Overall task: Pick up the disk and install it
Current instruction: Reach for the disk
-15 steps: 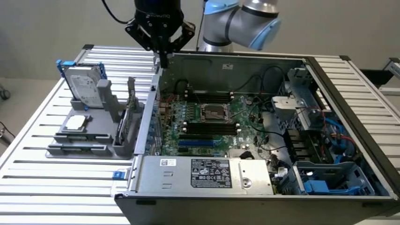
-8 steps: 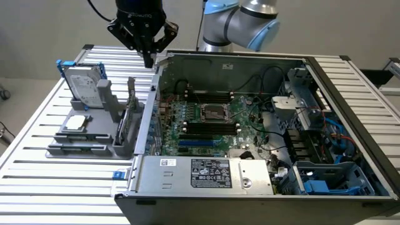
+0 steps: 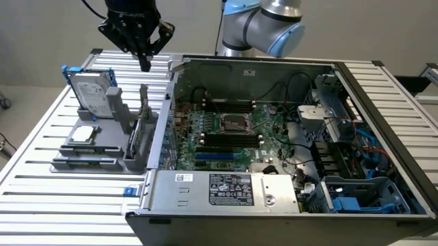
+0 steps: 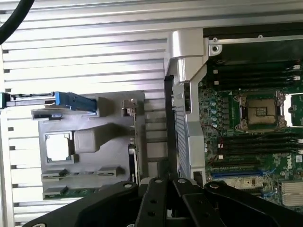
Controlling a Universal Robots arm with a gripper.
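I see my black gripper point(image 3: 145, 63) pinched shut and empty, hanging near the grey plastic holder point(image 3: 82, 165). The silver-grey, blue-framed hard disk point(image 3: 92, 95) stands upright in that holder, probably so its edges are presented for grasping.

A plain, pale grey-white wall point(image 3: 55, 31) runs along the far side, bare and evenly lit. In front of it stands a wide work table of ribbed silver aluminium slats point(image 3: 41, 159). Soft light gleams off the slats, brightest at the near corner on the exterior view's left. Past that edge of the table a dull grey floor point(image 3: 17, 120) shows. At the far end on the exterior view's right sits a dark block point(image 3: 411, 82), too small to tell what it is.
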